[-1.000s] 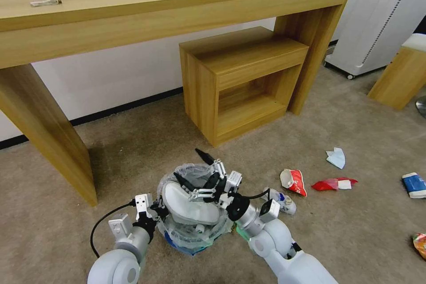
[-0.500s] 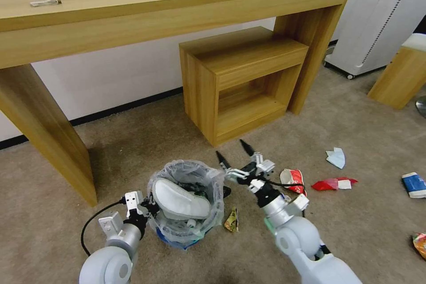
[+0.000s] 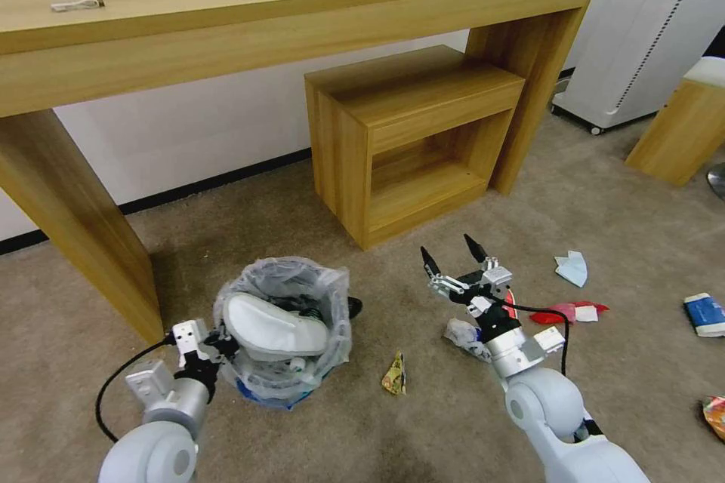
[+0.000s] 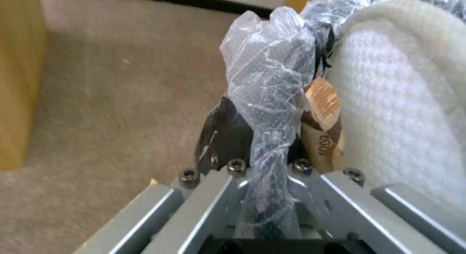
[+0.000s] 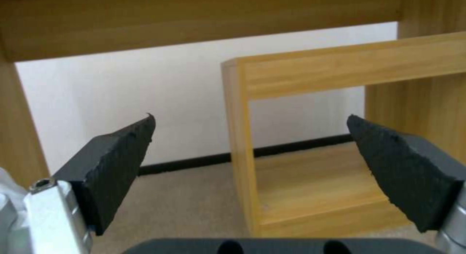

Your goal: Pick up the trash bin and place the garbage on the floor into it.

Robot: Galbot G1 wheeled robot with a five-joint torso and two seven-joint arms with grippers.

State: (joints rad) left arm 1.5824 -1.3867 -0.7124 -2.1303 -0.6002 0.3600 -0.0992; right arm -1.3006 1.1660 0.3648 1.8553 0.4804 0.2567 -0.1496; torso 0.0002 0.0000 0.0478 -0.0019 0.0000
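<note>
We see a long wooden table (image 3: 302, 7) against the wall, with a small wooden cabinet (image 3: 411, 136) standing under its right end on the carpet (image 3: 604, 332). Before the table's left leg is the trash bin (image 3: 283, 332), lined with a clear plastic bag (image 4: 269, 86) and tilted slightly, a white slipper (image 3: 272, 328) lying across its mouth. Our left gripper (image 3: 215, 347) is clamped on the bin's near rim; in the left wrist view the bag's plastic runs down between its jaws.

Our right gripper (image 3: 457, 260) hovers to the right of the bin, its black fingers (image 5: 123, 152) spread wide and holding nothing, pointing toward the cabinet.

On the carpet lie a crumpled bottle (image 3: 464, 336) just below that gripper, a small wrapper (image 3: 394, 375) between bin and right arm, a red wrapper (image 3: 563, 312), a light-blue mask (image 3: 572, 269), and a small carton (image 3: 706, 315) farther right.
</note>
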